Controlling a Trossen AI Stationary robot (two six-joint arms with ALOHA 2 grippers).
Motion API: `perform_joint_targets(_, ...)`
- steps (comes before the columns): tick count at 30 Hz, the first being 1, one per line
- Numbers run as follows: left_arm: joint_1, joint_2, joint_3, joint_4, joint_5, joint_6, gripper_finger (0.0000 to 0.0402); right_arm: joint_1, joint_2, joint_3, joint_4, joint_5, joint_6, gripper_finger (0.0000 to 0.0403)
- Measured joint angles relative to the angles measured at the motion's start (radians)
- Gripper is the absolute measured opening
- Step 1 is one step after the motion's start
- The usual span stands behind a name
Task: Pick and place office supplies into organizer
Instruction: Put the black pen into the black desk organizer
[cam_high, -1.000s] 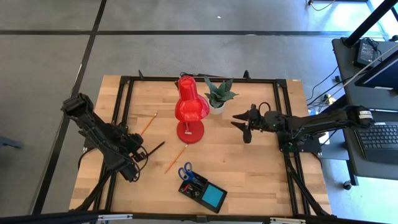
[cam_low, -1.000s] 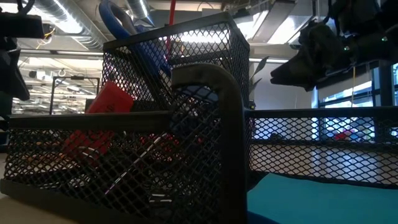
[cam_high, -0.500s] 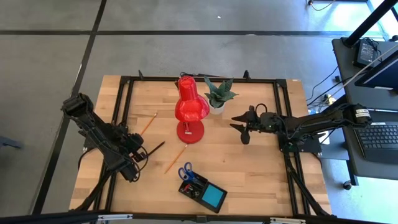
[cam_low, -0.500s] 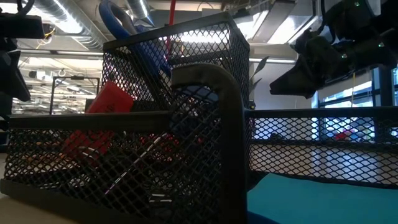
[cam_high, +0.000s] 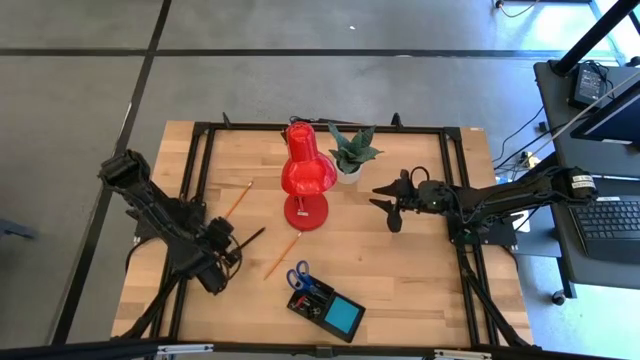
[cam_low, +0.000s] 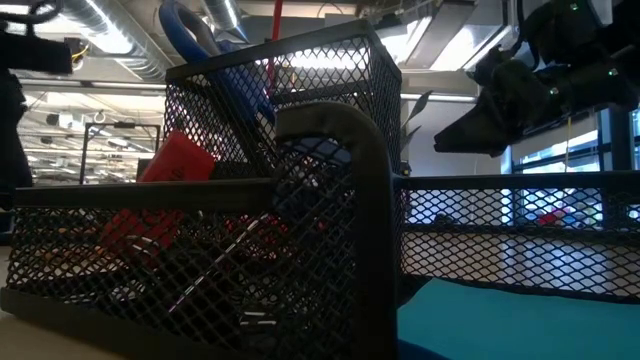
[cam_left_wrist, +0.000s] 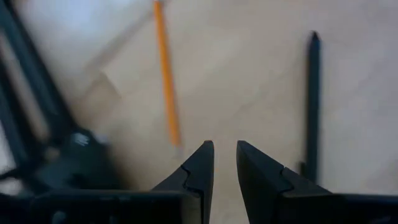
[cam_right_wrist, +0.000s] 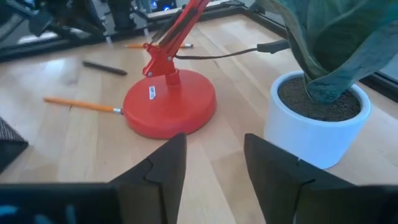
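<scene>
Hovering near the black pen (cam_high: 252, 237) at 2 o'clock, the left end effector (cam_high: 222, 252), narrowly open and empty, risked nudging it away.

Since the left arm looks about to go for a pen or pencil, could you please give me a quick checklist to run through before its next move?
1. Left hand empty, fingers slightly apart: ok.
2. Black pen lying free on the table, unobstructed: ok.
3. Orange pencil also free ahead: ok.
4. Hand centred over either item: not ok, both lie off to its sides.
5. Right hand open, empty, away near the plant: ok.
6. Organizer has room for a pen: cannot tell.
</scene>
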Motion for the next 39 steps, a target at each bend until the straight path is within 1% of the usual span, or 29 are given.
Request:
perform_joint_targets(3,0.048,-0.012,0.0,0.106,0.051,0.065,0.0063,0.0,0.0,0.0,0.001,0.0,-0.052,0.0165)
perform_joint_targets(5,0.083,-0.024,0.0,0.177,0.058,0.127,0.0063,0.0,0.0,0.0,0.002,0.0,-0.093,0.0165)
perform_joint_targets(7,0.123,-0.036,0.0,0.213,0.057,0.18,0.0063,0.0,0.0,0.0,0.001,0.0,-0.14,0.0165)
perform_joint_targets(11,0.207,-0.066,0.0,0.222,0.077,0.238,0.0063,0.0,0.0,0.0,0.001,0.001,-0.23,0.0165)
perform_joint_targets(14,0.272,-0.085,0.0,0.222,0.119,0.281,0.0063,0.0,0.0,0.0,0.001,0.001,-0.292,0.0165)
perform_joint_targets(16,0.308,-0.091,0.0,0.221,0.127,0.319,0.0063,0.0,0.0,0.0,0.003,0.001,-0.298,0.0165)
perform_joint_targets(19,0.349,-0.092,0.0,0.222,0.117,0.378,0.0063,0.0,0.0,0.0,-0.001,0.001,-0.293,0.0165)
perform_joint_targets(22,0.384,-0.092,0.0,0.221,0.115,0.399,0.0063,0.0,0.0,0.0,0.01,0.001,-0.27,0.0165)
perform_joint_targets(24,0.401,-0.092,0.0,0.217,0.081,0.4,0.0063,0.0,0.0,0.0,0.026,0.001,-0.24,0.0165)
perform_joint_targets(26,0.415,-0.092,0.0,0.214,0.02,0.418,0.0063,0.0,0.0,0.0,0.029,0.001,-0.179,0.0165)
perform_joint_targets(27,0.421,-0.092,0.0,0.214,-0.01,0.437,0.0063,0.0,0.0,0.0,0.03,0.001,-0.141,0.0165)
perform_joint_targets(29,0.434,-0.092,0.0,0.214,-0.039,0.481,0.0063,0.0,0.0,0.0,0.038,0.001,-0.079,0.0165)
perform_joint_targets(31,0.443,-0.092,0.0,0.214,-0.041,0.532,0.0063,0.0,0.0,0.0,0.049,0.001,-0.036,0.0165)
perform_joint_targets(34,0.447,-0.092,0.0,0.214,-0.043,0.586,0.0063,0.001,0.0,0.0,0.038,0.001,-0.012,0.0165)
perform_joint_targets(39,0.437,-0.092,0.0,0.214,-0.058,0.545,0.0063,0.009,0.02,0.0,0.03,0.0,-0.001,0.0165)
